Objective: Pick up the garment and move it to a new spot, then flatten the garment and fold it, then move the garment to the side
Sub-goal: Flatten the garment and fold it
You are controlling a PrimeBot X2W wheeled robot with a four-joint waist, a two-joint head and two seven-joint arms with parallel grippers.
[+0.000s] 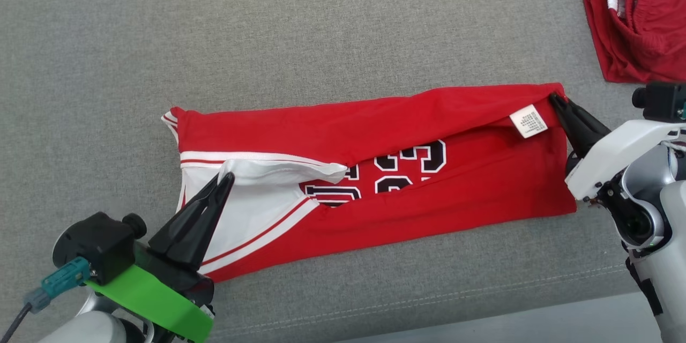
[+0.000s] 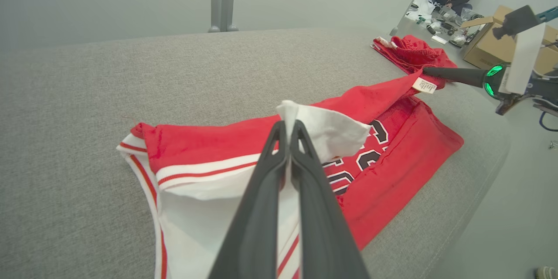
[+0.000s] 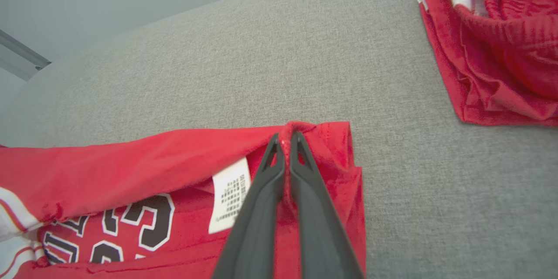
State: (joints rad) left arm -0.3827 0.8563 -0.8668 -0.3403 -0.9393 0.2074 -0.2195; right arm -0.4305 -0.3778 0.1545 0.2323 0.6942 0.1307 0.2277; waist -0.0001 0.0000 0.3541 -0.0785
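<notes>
While the red garment [image 1: 455, 209] lies lengthwise across the grey cushion [image 1: 321, 37] (white-trimmed end toward the robot's left), the left gripper [image 1: 227, 177] pinches its white flap and the right gripper [image 1: 553, 98] pinches its labelled corner.

Your left end effector [image 1: 228, 177] is showing two long black tapered fingers [image 1: 198, 220] rising from a bright green bracket [image 1: 155, 300]; beside that bracket a black camera block [image 1: 96, 246] is carrying a teal connector [image 1: 67, 276] and dark cable [image 1: 13, 324]. Your right end effector [image 1: 553, 97] is wearing a white shell [image 1: 605, 155].
</notes>
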